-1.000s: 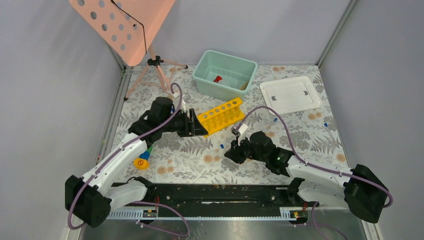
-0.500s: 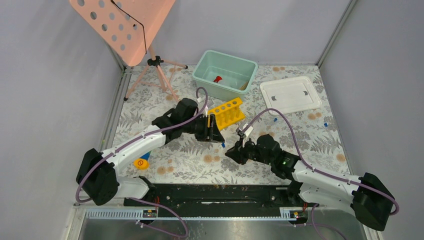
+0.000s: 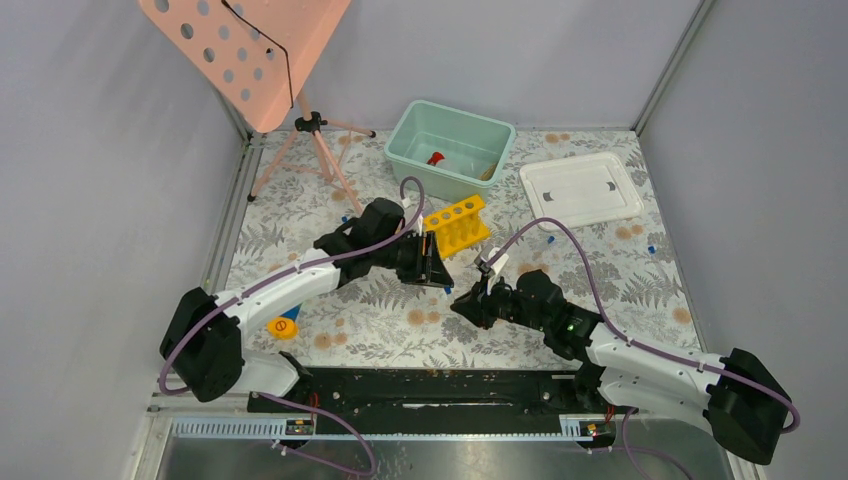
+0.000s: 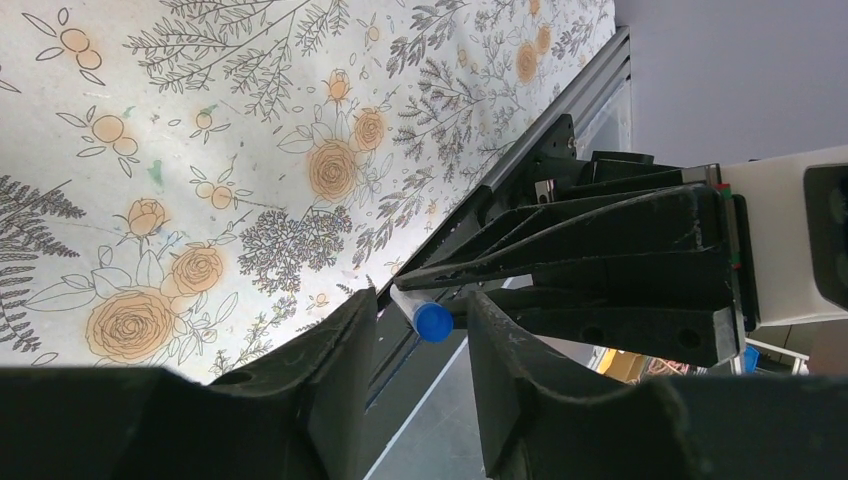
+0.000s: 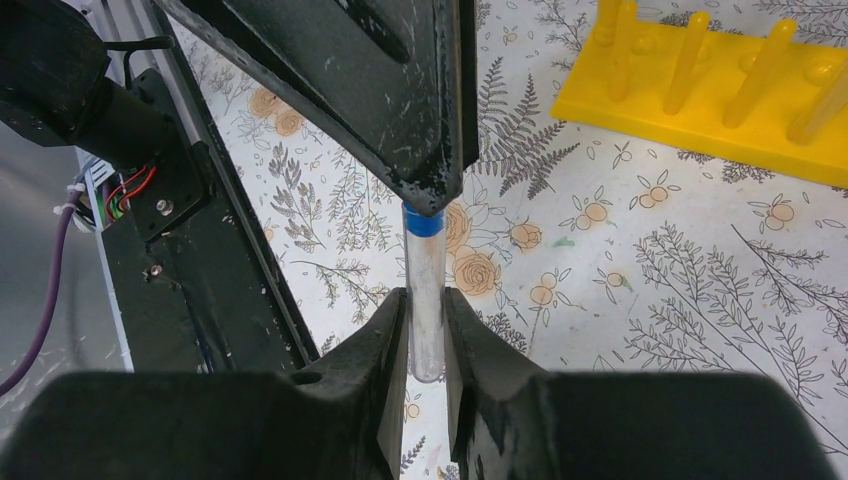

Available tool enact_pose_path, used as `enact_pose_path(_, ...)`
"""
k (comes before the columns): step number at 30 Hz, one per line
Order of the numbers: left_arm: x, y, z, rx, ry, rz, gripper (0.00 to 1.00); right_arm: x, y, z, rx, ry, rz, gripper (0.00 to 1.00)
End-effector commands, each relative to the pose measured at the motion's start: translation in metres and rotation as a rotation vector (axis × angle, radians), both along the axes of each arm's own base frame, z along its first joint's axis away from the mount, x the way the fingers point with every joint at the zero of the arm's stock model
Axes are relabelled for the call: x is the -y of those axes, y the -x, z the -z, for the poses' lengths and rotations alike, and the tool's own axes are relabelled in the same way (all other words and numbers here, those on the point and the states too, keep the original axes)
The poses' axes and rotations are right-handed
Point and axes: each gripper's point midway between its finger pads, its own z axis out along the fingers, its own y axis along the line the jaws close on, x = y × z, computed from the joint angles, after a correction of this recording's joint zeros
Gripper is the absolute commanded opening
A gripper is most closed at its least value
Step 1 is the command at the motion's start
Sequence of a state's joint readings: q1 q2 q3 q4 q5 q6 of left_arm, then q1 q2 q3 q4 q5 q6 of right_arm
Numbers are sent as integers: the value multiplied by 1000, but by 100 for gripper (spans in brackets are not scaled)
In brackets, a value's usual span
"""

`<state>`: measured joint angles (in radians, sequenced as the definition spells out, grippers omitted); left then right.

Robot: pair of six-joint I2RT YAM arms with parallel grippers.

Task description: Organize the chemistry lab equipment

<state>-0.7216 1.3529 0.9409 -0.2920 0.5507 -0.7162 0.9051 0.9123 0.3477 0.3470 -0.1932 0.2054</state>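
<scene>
Where the arms meet over the floral table (image 3: 350,330), the right gripper (image 5: 425,305) is clamped on the body of a clear blue-capped tube (image 5: 425,255). The left gripper (image 4: 420,300) stands partly open, with its fingers on either side of the tube's blue cap (image 4: 433,322) and not touching it. Beyond, the yellow test-tube rack (image 3: 458,225) rests near the teal bin (image 3: 440,185), which contains the red-capped bottle (image 3: 436,158).
</scene>
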Motion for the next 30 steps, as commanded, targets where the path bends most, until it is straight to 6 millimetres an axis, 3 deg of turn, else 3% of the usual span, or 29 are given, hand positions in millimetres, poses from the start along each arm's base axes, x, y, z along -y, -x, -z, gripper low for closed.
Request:
enact_pose_path(1,7,-3,-6,28,32,5,38,-2,-5,-11,52,-32,14,17)
enact_pose_path(7,8,0,-4,18,31,18,25,-1,-6,-9,49,-26,25,17)
enact_pose_path(11,7,1,-3,18,22,21,25,-1,-8,-8,42,-21,34,17)
enact_pose_path(16,6,2,0,15,9,30,31,-2,-8,-7,36,-21,33,18)
enact_pose_path(23,5,1,-1,23,9,26,17,-2,-8,-7,36,-23,36,19)
enact_pose_path(28,-2,-4,-5,55,-23,-13,14,-1,-10,-7,32,-22,45,34)
enact_pose_path(30,-8,-9,-8,83,-53,-46,14,0,-10,-7,32,-22,55,45)
